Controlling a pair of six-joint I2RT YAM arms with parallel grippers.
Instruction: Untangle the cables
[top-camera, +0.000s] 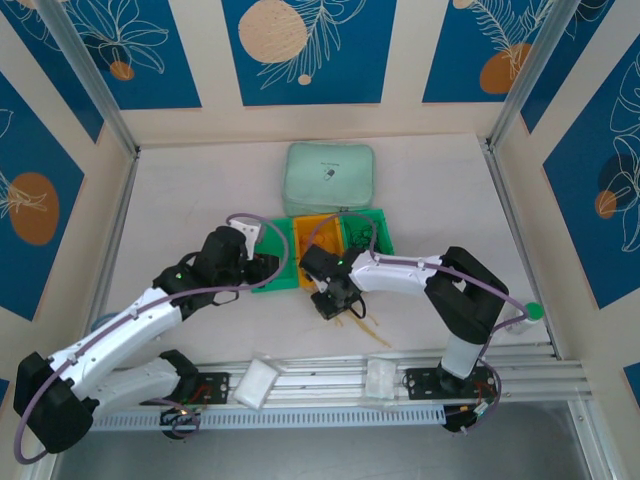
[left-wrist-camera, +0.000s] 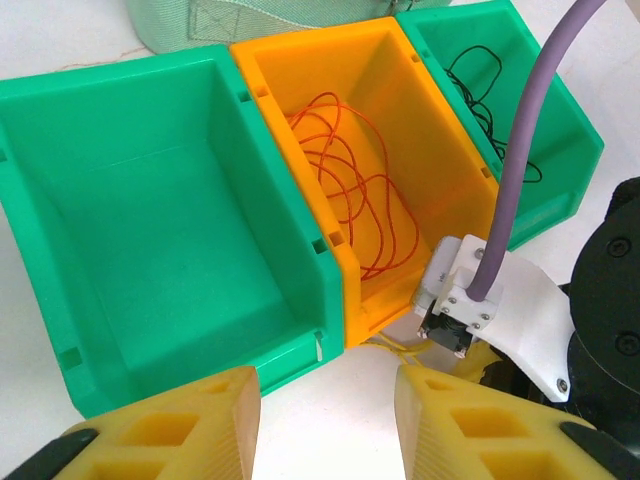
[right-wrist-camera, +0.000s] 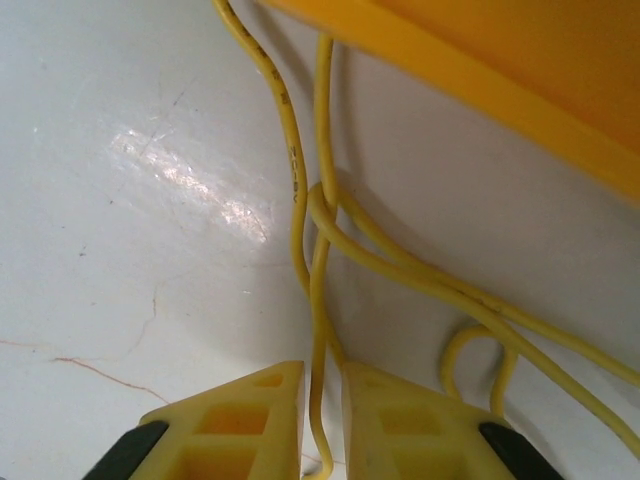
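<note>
Lying loose on the desk, the yellow cable sits at 6 o'clock of the orange bin, right against its front edge. Its strands cross over one another in a loose knot.

The right fingers stand at a narrow slit around one strand, just below that crossing. A sliver of gap shows on either side of the strand, so I cannot tell whether it is pinched yet.

The orange cable is coiled inside the orange bin. The black cable lies in the green bin at 3 o'clock of it. Another green bin at 9 o'clock has nothing in it, and a pale pouch lies at 12 o'clock.

The left fingers hover part open over the empty green bin, holding nothing.

Risks, as I judge them:
- **Tightening the knot:** a straight pull so close to the crossing could cinch it instead of freeing it.
- **Losing the strand:** if the fingers lift before they close fully, the thin strand could slide out.
- **Snagging the bin:** the strands run up against the bin's front edge, so a lift may catch there and shift the bins.
- **Dragging on the desk:** the fingers are low enough to scrape it.
</note>
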